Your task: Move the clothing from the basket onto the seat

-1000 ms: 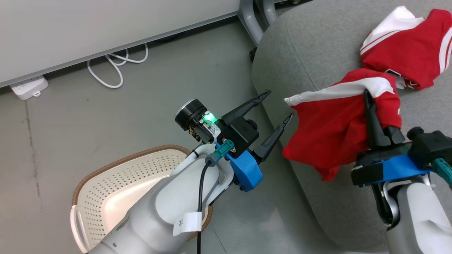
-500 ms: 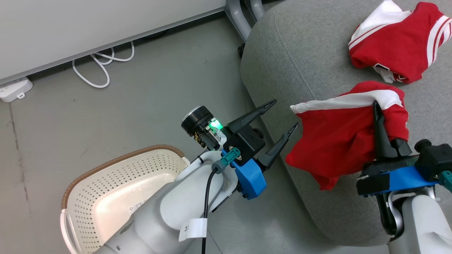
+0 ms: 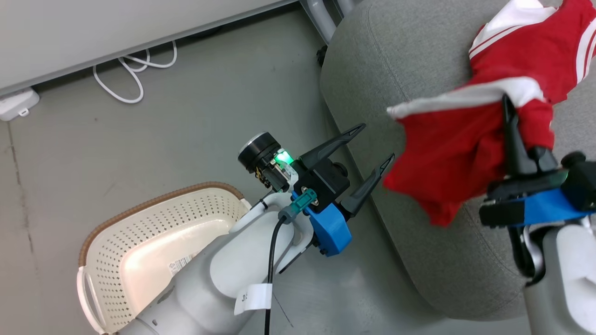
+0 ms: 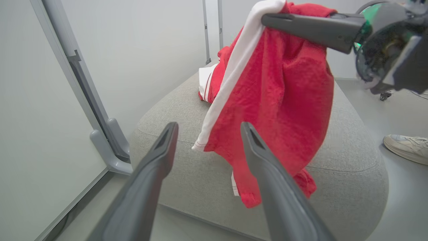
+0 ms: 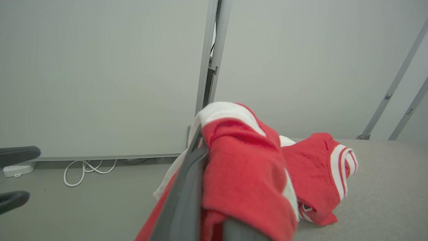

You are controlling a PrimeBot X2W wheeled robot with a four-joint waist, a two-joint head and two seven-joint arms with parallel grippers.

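My right gripper is shut on a red garment with a white band, which hangs in the air over the near edge of the grey seat. In the right wrist view the cloth drapes over the gripper. A second red garment with white stripes lies on the seat behind it. My left gripper stands open and empty just left of the hanging cloth, apart from it. The cream basket sits on the floor at lower left, partly behind my left arm, its visible floor bare except for a label.
A white cable and a power strip lie on the floor by the pale wall panel. Grey metal legs stand beside the seat. A person's shoe rests on the floor past the seat's far side.
My right gripper has carried the hanging garment upward and farther over the seat, so it now overlaps the garment lying there. The head camera has shifted a little. The left gripper stays open.
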